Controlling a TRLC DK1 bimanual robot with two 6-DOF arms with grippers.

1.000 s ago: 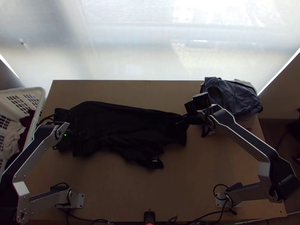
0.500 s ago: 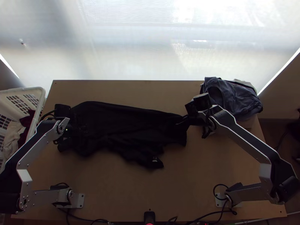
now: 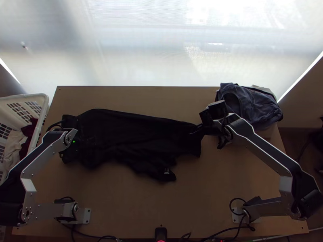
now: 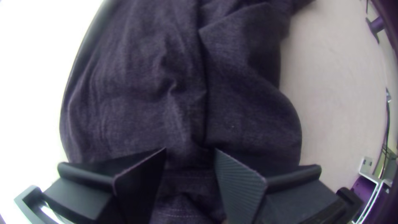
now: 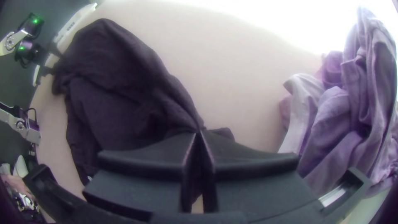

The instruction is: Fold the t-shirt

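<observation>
Left wrist view: rumpled black cloth t-shirt (image 3: 141, 135) under your left gripper (image 3: 89, 140), fingers apart. Your right gripper (image 3: 194, 130) is clamped on it.

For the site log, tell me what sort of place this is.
Likely a laundry-folding workstation: a black t-shirt lies on a wooden table between two arms, a basket holds more clothes, and other garments sit heaped at a corner.

My wide, flat-fingered black left gripper (image 3: 76, 146) now sits slightly farther inward, with the silver-grey metal elbow (image 3: 28, 185) closer behind it.
</observation>
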